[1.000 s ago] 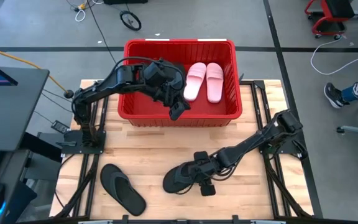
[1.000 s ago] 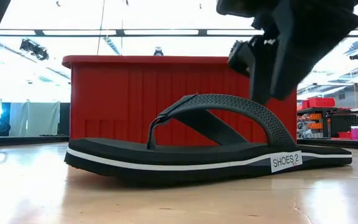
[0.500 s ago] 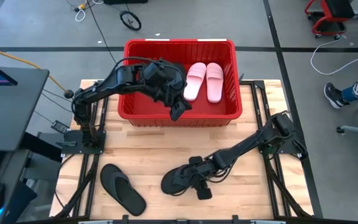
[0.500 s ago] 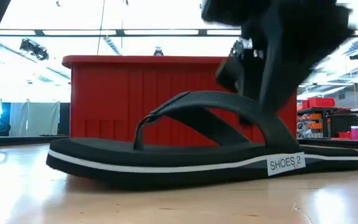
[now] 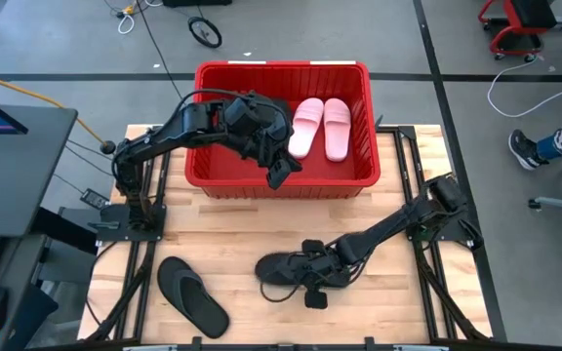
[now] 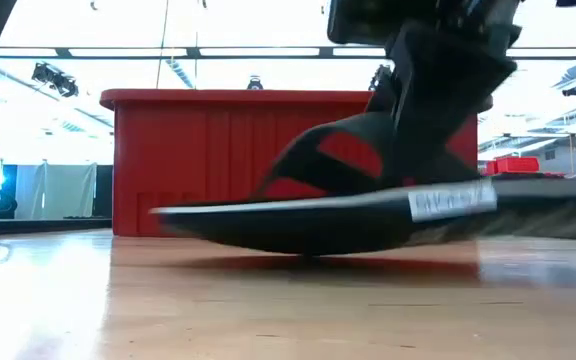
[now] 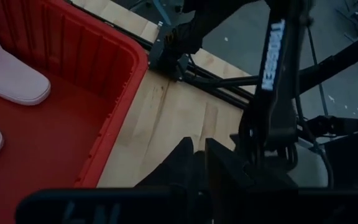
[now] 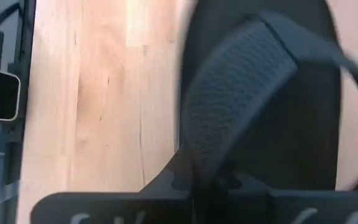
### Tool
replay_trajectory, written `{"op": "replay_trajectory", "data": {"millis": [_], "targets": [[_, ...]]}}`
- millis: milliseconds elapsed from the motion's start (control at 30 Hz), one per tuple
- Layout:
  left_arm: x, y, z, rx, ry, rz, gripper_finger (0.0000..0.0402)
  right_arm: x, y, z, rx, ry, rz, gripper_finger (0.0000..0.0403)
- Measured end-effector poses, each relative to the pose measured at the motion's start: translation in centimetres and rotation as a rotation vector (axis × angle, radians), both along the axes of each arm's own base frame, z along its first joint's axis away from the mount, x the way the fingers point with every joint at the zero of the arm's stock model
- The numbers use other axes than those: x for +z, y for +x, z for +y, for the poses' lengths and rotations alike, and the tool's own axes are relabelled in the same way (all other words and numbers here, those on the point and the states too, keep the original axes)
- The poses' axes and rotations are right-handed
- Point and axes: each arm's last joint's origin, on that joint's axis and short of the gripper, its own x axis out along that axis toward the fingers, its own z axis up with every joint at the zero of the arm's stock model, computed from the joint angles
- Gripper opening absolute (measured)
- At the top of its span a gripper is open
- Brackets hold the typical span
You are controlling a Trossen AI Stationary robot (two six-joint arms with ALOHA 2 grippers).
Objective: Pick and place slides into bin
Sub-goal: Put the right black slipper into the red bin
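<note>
With the right gripper point(image 5: 312, 276) clamped on the strap of the black thong flip-flop point(image 5: 279, 268), now tilted off the table's near side, lift it level above the red bin's point(image 5: 281, 180) rim before release; the left gripper point(image 5: 277, 174) holds another black sandal there.

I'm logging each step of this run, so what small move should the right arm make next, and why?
Probably lift straight up. The right gripper is shut on the strap of the black flip-flop, whose front end is already tipped off the table in the low view. Raising it clears the wood before carrying it to the bin.
</note>
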Motion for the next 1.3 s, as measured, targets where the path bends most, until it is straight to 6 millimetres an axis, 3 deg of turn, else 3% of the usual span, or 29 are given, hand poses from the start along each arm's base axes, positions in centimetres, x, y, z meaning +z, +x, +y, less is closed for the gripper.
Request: {"op": "replay_trajectory", "data": {"millis": [167, 433, 667, 833, 1000, 1300], "targets": [[1.2, -1.0, -0.7, -0.015, 0.005, -0.049, 0.003, 3.7, -1.5, -0.8, -0.08, 0.029, -0.029, 0.0008], [5.0, -4.6, -2.2, -0.054, 0.018, -0.224, 0.0012, 12.7, -5.6, -3.2, -0.235, 0.075, -0.288, 0.0007], [8.8, -7.6, -3.3, -0.09, 0.041, -0.479, 0.002, 20.7, -10.8, -8.5, -0.487, -0.137, -0.691, 0.0005], [10.1, -8.6, -3.7, -0.114, 0.087, -0.583, 0.0024, 25.1, -13.2, -12.9, -0.584, -0.225, -0.945, 0.0004], [10.3, -8.5, -3.7, -0.112, 0.09, -0.605, 0.0016, 25.6, -13.5, -17.0, -0.536, -0.428, -0.938, 0.0004], [10.0, -8.1, -3.6, -0.108, 0.091, -0.593, 0.0018, 20.2, -9.5, -24.8, -0.352, -0.583, -0.576, 0.0004]]}}
